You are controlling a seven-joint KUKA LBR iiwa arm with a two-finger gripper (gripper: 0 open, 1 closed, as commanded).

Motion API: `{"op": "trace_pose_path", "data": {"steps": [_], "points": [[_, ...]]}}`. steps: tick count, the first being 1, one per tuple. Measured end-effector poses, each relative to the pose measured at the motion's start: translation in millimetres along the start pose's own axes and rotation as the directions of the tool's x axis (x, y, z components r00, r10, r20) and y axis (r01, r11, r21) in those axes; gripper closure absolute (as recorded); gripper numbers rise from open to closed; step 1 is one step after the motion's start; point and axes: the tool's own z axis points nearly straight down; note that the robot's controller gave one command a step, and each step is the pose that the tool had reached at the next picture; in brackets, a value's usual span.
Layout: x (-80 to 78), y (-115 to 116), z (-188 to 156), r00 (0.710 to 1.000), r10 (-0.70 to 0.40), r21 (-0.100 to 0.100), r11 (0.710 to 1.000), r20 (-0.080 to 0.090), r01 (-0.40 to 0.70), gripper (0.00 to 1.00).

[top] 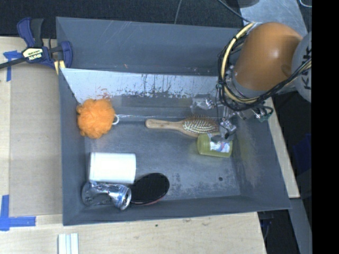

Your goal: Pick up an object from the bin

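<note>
Your gripper (228,133) hangs low at the bin's right side, just over the right end of a small yellow-green bottle (213,145) that lies on its side on the floor of the bin (212,179). You cannot tell whether it is spread or closed, because the wrist and its cables hide that.

Treat the bottle as the likely target. Turn the gripper so it closes across the bottle's narrow width rather than along its length. Centre it over the body, not the end, or the bottle may slip out sideways.

Mind the wooden hairbrush (183,125). Its bristled head lies just behind the bottle, touching it or nearly so, and a descent set too far back would probably catch the bristles as well. Come straight down, close, then lift vertically.

Everything else is well apart and should be no hindrance. An orange puff (96,118) lies by the left wall. A white roll (112,166), a crumpled silver thing (106,194) and a black oval (152,188) are bunched in the near left corner.
</note>
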Motion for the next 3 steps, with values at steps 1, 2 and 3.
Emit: {"op": "trace_pose_path", "data": {"steps": [1, 2, 3], "points": [[23.9, -12.8, 5.9, 0.995, 0.102, 0.001, 0.995, 0.002, -0.102, 0.0], [27.6, -80.0, 35.4, 0.984, 0.176, 0.006, 0.984, 0.006, -0.176, 0.0], [71.9, -61.4, 12.6, 0.967, 0.256, 0.007, 0.967, 0.009, -0.257, 0.0]]}}
